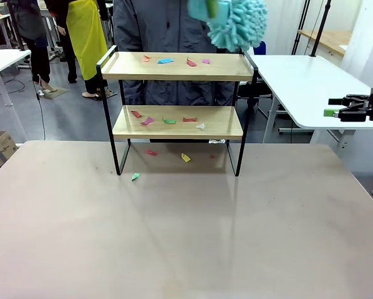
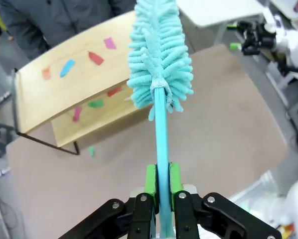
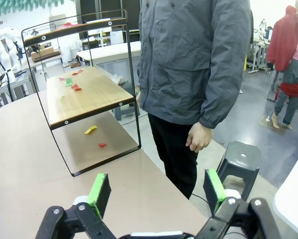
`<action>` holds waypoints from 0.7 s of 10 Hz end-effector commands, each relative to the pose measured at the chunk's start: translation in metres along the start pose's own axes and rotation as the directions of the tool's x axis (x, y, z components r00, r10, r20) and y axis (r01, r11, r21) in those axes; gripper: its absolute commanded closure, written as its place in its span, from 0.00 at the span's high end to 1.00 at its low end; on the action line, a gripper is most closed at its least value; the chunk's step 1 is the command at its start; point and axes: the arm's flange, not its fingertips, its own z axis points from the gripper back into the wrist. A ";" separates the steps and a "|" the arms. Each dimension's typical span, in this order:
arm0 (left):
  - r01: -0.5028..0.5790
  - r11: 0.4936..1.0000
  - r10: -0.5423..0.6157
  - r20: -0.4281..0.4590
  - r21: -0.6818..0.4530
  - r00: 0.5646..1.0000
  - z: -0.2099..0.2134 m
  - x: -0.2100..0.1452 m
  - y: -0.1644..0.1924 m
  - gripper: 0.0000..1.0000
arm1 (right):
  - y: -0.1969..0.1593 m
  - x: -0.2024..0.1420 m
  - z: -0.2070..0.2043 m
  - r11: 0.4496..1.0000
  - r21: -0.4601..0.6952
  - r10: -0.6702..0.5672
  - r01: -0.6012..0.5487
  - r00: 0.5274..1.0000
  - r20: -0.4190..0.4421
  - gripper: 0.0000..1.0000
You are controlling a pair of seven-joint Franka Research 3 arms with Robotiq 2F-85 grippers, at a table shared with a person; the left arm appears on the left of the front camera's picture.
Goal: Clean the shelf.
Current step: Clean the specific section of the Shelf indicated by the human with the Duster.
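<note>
The shelf (image 1: 227,70) stands at the table's far side: two light wooden boards in a thin black frame. Coloured paper scraps (image 1: 166,60) lie on both boards, and a few more scraps (image 1: 186,157) lie on the table beneath it. A fluffy teal duster (image 1: 237,23) hangs above the shelf's top right end. My left gripper (image 2: 161,180) is shut on the duster's (image 2: 159,55) thin teal handle, high over the shelf (image 2: 37,102). My right gripper (image 1: 335,113) waits open and empty at the right edge (image 3: 156,191), beside the shelf's end (image 3: 96,94).
A person in a grey jacket (image 1: 164,25) stands right behind the shelf, one hand (image 3: 199,138) hanging down. A white table (image 1: 305,81) adjoins at the right. A grey stool (image 3: 241,158) stands on the floor. Mannequins stand at the back left.
</note>
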 end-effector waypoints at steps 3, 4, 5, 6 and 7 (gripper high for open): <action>-0.245 0.960 0.223 0.156 0.139 0.962 -0.026 0.016 -0.049 0.13 | 0.004 0.008 -0.002 1.000 -0.016 -0.014 0.014 1.000 -0.010 1.00; -0.280 0.947 0.251 0.185 0.155 0.950 -0.036 0.015 -0.057 0.13 | 0.004 0.008 -0.002 1.000 -0.016 -0.014 0.014 1.000 -0.010 1.00; -0.298 0.944 0.269 0.195 0.139 0.943 -0.046 0.014 -0.062 0.13 | 0.004 0.008 -0.002 1.000 -0.016 -0.014 0.014 1.000 -0.010 1.00; -0.319 0.941 0.292 0.206 0.114 0.934 -0.056 0.016 -0.064 0.13 | 0.004 0.008 -0.002 1.000 -0.016 -0.014 0.014 1.000 -0.010 1.00; -0.338 0.936 0.312 0.213 0.102 0.926 -0.064 0.016 -0.064 0.13 | 0.004 0.008 -0.002 1.000 -0.016 -0.014 0.014 1.000 -0.010 1.00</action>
